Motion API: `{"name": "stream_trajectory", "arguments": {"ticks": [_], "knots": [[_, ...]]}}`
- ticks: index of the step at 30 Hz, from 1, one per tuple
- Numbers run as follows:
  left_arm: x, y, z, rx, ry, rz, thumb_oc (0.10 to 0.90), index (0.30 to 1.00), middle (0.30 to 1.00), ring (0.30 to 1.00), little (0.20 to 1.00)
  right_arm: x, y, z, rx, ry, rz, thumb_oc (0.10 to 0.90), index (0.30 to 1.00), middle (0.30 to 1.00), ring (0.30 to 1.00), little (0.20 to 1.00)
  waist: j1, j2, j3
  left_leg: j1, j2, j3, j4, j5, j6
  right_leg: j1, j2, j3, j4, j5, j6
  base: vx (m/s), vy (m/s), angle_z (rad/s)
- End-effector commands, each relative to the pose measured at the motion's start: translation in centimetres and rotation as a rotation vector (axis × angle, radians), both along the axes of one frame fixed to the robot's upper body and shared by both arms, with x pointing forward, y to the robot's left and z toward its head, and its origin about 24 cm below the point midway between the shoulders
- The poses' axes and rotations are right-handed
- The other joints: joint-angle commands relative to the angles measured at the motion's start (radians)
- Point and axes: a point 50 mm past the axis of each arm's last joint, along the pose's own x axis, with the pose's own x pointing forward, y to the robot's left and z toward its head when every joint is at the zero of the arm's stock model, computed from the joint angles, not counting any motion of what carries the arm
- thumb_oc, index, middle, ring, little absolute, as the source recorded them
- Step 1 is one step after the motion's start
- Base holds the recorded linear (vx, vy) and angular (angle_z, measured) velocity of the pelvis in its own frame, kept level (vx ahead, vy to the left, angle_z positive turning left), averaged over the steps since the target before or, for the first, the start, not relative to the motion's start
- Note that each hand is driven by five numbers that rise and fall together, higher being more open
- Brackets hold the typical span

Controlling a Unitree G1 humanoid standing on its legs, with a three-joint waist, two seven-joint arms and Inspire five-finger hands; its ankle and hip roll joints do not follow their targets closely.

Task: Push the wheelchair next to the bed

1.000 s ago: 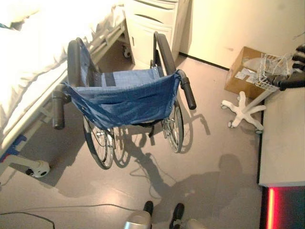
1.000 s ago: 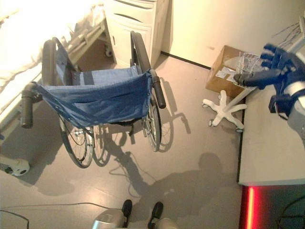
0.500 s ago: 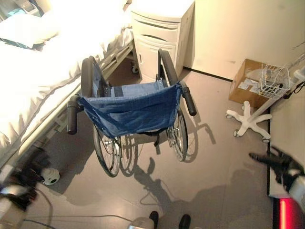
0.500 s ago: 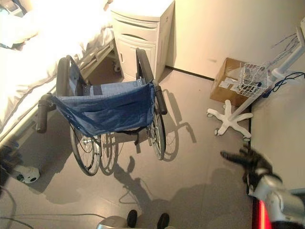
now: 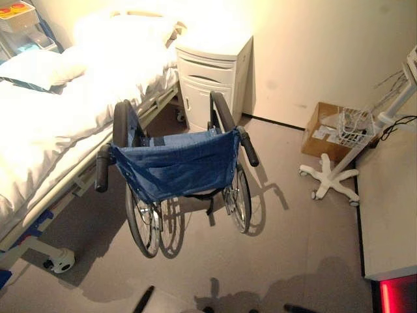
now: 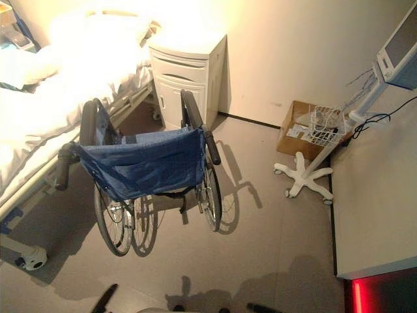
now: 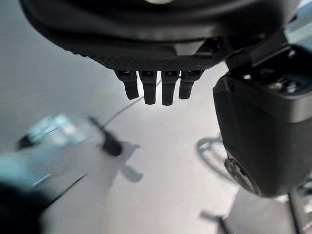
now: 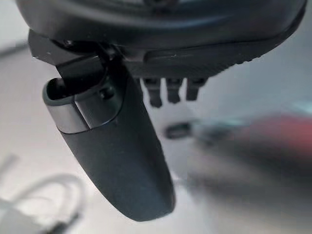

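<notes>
At nine o'clock the bed (image 5: 52, 124), draped in soft white sheets, is flanked by the wheelchair (image 5: 176, 169), parked just beside its rail, as the task requires. Its blue cloth back, dark padded handles and thin spoked wheels are untouched. The left hand (image 7: 161, 53) and right hand (image 8: 146, 63) are seen relaxed, grasping nothing.

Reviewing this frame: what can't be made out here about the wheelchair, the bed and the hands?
- Wheelchair seat and footrests: hidden behind its blue backrest in the eye views.
- Gap between wheelchair and bed: covered by the chair's own armrest.
- Left hand and right hand: wrist views show fingers over bare floor, holding nothing.
</notes>
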Motion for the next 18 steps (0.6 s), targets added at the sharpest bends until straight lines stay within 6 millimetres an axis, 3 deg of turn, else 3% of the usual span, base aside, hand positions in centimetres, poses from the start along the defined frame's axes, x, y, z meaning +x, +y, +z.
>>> {"name": "stream_trajectory", "arguments": {"ticks": [1,4,7,11,18], "knots": [[2.4,1.7,0.5,0.098,-0.065,0.025,0.8,0.9,0.9,0.9,0.9,1.2,-1.7,0.4,-0.052,-0.015,0.174,0.8,0.9,0.9,0.9,0.9,-0.002,-0.021,0.003,-0.049,0.019,0.023,-0.033,0.039,-0.081,0.016,-0.024,-0.041,0.008,0.025,0.058,0.0,0.0,0.0],[0.7,0.4,-0.5,0.053,0.061,0.02,0.8,0.9,0.9,0.9,0.9,0.4,0.0,-0.1,0.034,0.027,0.296,0.8,0.9,0.9,0.9,0.9,-0.015,-0.017,-0.006,-0.047,0.017,0.026,-0.037,0.036,-0.079,0.013,-0.024,-0.041,0.014,0.02,0.056,0.0,0.0,0.0],[-0.2,-0.3,-0.9,0.047,0.142,-0.071,0.8,0.9,0.9,0.9,0.9,-0.1,1.3,-0.3,0.085,0.059,0.267,0.8,0.9,0.9,0.9,0.9,-0.028,-0.012,-0.016,-0.045,0.017,0.03,-0.038,0.033,-0.077,0.008,-0.024,-0.037,0.021,0.015,0.053,0.01,-0.003,0.05],[-0.1,-1.2,-1.1,0.01,0.141,-0.08,0.8,0.9,0.9,0.9,0.9,-0.3,0.5,-0.2,0.071,0.076,0.359,0.8,0.9,0.9,0.9,0.9,-0.043,-0.008,-0.022,-0.039,0.016,0.034,-0.038,0.026,-0.072,0.007,-0.019,-0.023,0.022,0.012,0.05,0.02,0.001,0.1],[-0.5,-1.5,-1.2,0.011,0.193,-0.147,0.8,0.9,0.9,0.9,0.9,-0.7,0.9,-0.3,0.105,0.089,0.302,0.8,0.9,0.9,0.9,0.9,-0.038,0.002,-0.027,-0.037,0.011,0.028,-0.038,0.023,-0.068,0.008,-0.017,-0.022,0.026,0.007,0.045,0.01,0.0,-0.02]]}}
